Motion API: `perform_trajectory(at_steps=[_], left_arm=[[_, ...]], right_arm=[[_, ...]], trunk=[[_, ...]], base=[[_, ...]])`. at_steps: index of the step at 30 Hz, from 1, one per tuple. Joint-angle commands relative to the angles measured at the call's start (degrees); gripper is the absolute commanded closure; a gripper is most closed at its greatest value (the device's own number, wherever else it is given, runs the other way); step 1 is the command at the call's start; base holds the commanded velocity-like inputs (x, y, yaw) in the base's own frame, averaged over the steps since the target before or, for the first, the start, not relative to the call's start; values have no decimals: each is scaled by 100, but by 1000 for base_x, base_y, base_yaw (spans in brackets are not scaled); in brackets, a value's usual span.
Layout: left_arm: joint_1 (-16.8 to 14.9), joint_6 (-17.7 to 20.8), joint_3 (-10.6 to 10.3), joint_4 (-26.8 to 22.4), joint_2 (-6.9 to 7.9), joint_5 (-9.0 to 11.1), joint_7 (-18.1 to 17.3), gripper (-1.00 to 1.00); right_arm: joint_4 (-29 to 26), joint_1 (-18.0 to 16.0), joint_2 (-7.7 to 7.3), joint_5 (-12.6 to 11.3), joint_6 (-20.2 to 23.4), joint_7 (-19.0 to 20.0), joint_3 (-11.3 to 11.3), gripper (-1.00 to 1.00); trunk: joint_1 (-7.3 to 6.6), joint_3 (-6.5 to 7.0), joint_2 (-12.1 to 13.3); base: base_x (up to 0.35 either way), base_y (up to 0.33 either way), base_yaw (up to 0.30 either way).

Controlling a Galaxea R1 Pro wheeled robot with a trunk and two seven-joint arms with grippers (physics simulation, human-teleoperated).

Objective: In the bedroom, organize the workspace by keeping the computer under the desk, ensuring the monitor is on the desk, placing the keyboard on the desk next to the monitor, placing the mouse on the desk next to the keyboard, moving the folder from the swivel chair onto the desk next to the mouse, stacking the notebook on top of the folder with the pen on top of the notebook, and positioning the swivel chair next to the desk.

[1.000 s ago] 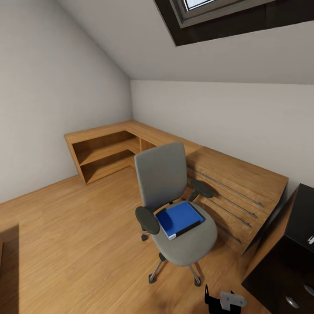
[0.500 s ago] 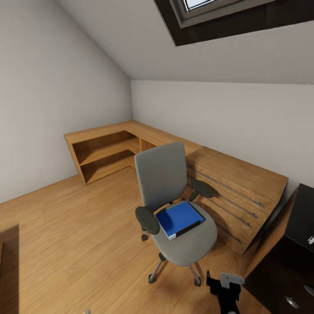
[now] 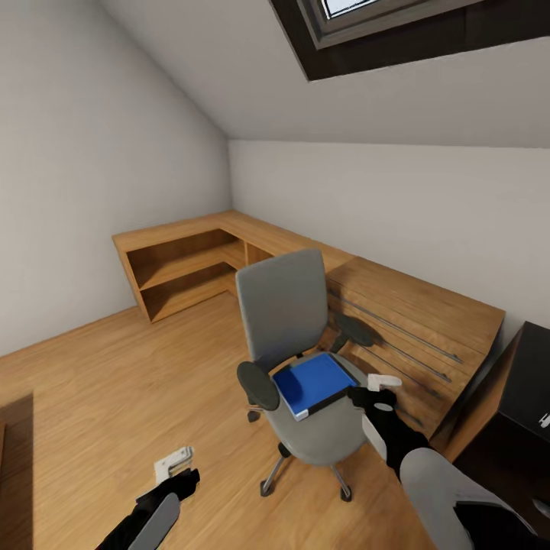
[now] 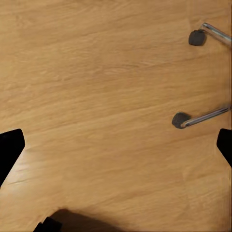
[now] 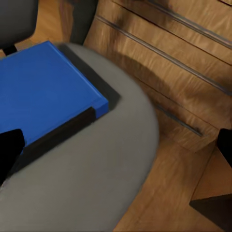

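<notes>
The grey swivel chair (image 3: 286,309) stands mid-room on the wood floor, away from the black desk (image 3: 535,378) at the right edge. The blue folder (image 3: 313,382) with its black edge lies flat on the seat. My right gripper (image 3: 372,393) hovers open just off the folder's right corner, above the seat. In the right wrist view the folder (image 5: 46,92) and the grey seat (image 5: 101,188) lie below the spread fingers of the right gripper (image 5: 116,147). My left gripper (image 3: 177,472) hangs open low over the floor, left of the chair; its wrist view shows the chair's castors (image 4: 181,120) beyond the left gripper (image 4: 116,147).
Low oak shelving (image 3: 191,267) runs along the far walls and meets a slatted oak unit (image 3: 412,321) right behind the chair. Black drawers with silver knobs (image 3: 510,527) sit under the desk at the lower right. Open wood floor (image 3: 114,397) lies to the left.
Both arms have come up into the head view. The right gripper rose from the bottom edge to the folder's right corner. The left gripper appeared at the lower left. The chair and folder stayed put.
</notes>
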Motion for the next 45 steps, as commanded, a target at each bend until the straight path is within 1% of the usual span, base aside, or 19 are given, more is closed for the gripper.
perform_trajectory(at_steps=[1, 2, 3, 5, 6, 10, 13, 14, 17, 33, 39, 45], left_arm=[[-109, 76, -3, -10, 9, 36, 67, -100], [-199, 126, 26, -7, 9, 39, 84, -100], [-339, 206, 110, 3, 11, 45, 105, -100], [-432, 247, 238, 21, 5, 47, 112, -100], [-491, 261, 370, 37, -5, 40, 109, -100], [-562, 265, 533, 136, -36, 34, 98, -100], [-579, 265, 558, 283, -45, 9, 94, -100], [-594, 256, 576, 411, -35, -15, 85, -100], [-596, 213, 567, 429, -46, -17, 71, -100], [-597, 183, 566, 443, -41, -23, 97, -100], [-597, 37, 582, 443, -15, -22, 92, -100], [-597, -19, 620, 427, -4, -14, 102, -100]], right_arm=[[140, -138, 4, -45, 17, -3, -34, -100], [263, -255, 3, -103, 23, -3, -34, -100], [449, -437, -2, -244, 32, 1, -35, -100], [569, -556, -6, -404, 38, 22, -35, -100], [647, -632, -8, -556, 42, 81, -29, -100], [770, -722, 4, -768, 41, 319, -12, -100], [805, -741, 7, -825, 40, 407, -11, -100], [836, -746, 2, -869, 32, 545, -5, -100], [834, -742, 12, -866, 24, 699, -2, -100], [835, -740, 7, -856, 13, 759, -1, -100], [841, -740, 18, -855, 13, 763, 6, -100], [838, -740, 19, -854, 13, 763, 8, -100]], trunk=[[0, -7, -4], [0, -7, -4], [0, -7, -4], [0, -7, -4], [0, -7, -4], [0, -7, -4], [0, -7, -4], [0, -7, -4], [0, -7, -4], [0, -7, -4], [0, -7, -4], [0, -7, -4]], base=[[0, 0, 0], [0, 0, 0], [0, 0, 0], [0, 0, 0], [0, 0, 0], [0, 0, 0], [0, 0, 0], [13, 0, 0], [143, 0, 0], [300, -15, 0], [88, -22, 35], [16, -4, 163]])
